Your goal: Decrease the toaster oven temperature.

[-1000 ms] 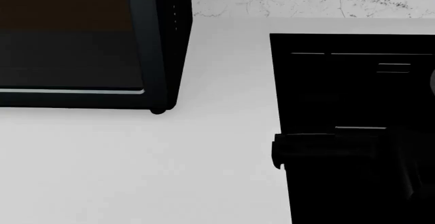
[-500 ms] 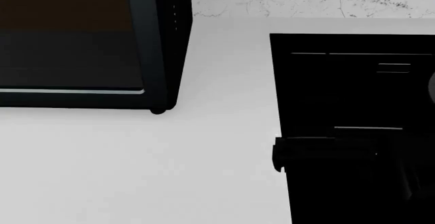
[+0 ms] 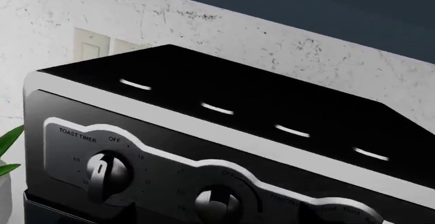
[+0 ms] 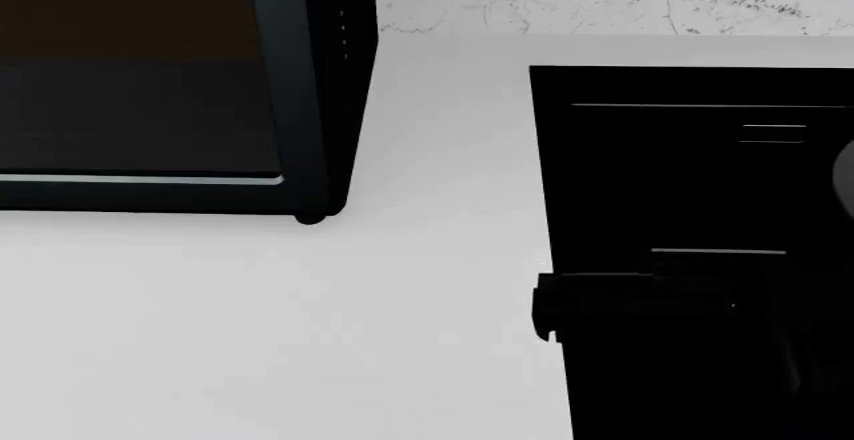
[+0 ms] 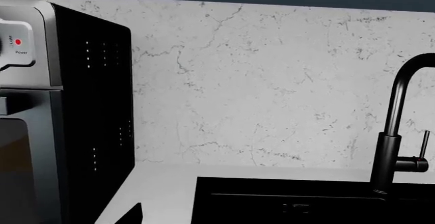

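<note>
Black on black makes this one hard to read: the dark blocky shape low on the right of the head view looks like part of the right arm [image 4: 627,300] hovering over what's probably a sink [image 4: 694,160], since the right wrist view shows a black faucet [image 5: 394,132] there, but I honestly can't tell whether the right claw is released or clenched, and it isn't grasping anything I can see. The left claw's dark fingertips show up at the bottom edge of the left wrist view, so I'd call that one open. Going outward, the toaster oven [image 4: 174,90] sits at the back left of the white desk [image 4: 267,330], right up by the marble-look wall [image 4: 601,0], well apart from the right arm. The left wrist view is where the good stuff is: it looks at the top control strip, with a "toast timer" knob [image 3: 105,175] at one end and a second knob [image 3: 217,206] next to it. The second one's labels are too blurry to read, but my guess is that's the temperature dial. So I'd say we're in the approach stage, nothing touched yet. To do it well, I'd use the left arm since it's already lined up, come in square to the panel, pinch that middle knob, not the timer, and turn it toward the lower numbers in a small, slow twist without shoving the oven backward.
</note>
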Controlling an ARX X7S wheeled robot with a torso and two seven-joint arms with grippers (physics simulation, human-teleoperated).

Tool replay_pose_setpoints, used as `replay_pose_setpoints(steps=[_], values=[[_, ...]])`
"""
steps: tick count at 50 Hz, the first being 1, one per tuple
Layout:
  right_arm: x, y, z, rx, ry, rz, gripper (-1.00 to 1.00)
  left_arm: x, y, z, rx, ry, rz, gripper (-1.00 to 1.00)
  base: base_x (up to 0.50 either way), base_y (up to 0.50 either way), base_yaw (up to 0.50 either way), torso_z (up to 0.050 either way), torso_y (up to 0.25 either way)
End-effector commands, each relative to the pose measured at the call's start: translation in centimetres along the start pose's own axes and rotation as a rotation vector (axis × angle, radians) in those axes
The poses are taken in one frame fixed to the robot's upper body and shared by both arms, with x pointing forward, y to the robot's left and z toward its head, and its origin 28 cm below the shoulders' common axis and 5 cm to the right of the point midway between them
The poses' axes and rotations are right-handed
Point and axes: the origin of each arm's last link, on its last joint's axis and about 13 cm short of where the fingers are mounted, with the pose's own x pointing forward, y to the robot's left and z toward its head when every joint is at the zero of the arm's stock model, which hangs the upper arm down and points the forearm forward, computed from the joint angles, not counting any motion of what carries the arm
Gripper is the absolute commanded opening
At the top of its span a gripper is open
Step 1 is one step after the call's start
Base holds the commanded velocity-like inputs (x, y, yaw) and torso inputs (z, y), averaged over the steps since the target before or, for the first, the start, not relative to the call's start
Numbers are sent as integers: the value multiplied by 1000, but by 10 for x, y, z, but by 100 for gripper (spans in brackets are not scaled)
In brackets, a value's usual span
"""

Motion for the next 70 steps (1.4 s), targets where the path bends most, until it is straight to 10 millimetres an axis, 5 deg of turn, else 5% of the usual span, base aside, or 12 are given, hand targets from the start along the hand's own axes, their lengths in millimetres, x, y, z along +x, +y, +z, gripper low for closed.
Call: replay_pose_setpoints(steps=[1, 46, 47, 70], values=[[0, 0, -2, 0, -19, 11, 100, 8, -3, -1, -21, 13, -7, 100, 0, 0, 0, 0, 0], [2, -5, -10, 20, -6, 1, 100, 25, -5, -11, -39, 55, -10, 100, 0, 0, 0, 0, 0], [3, -5, -11, 21, -4, -1, 100, 25, -5, -11, -36, 57, -4, -100, 0, 0, 0, 0, 0], [5, -5, -12, 24, 6, -4, 100, 21, -6, -6, -63, 48, -6, -100, 5, 1, -2, 0, 0]])
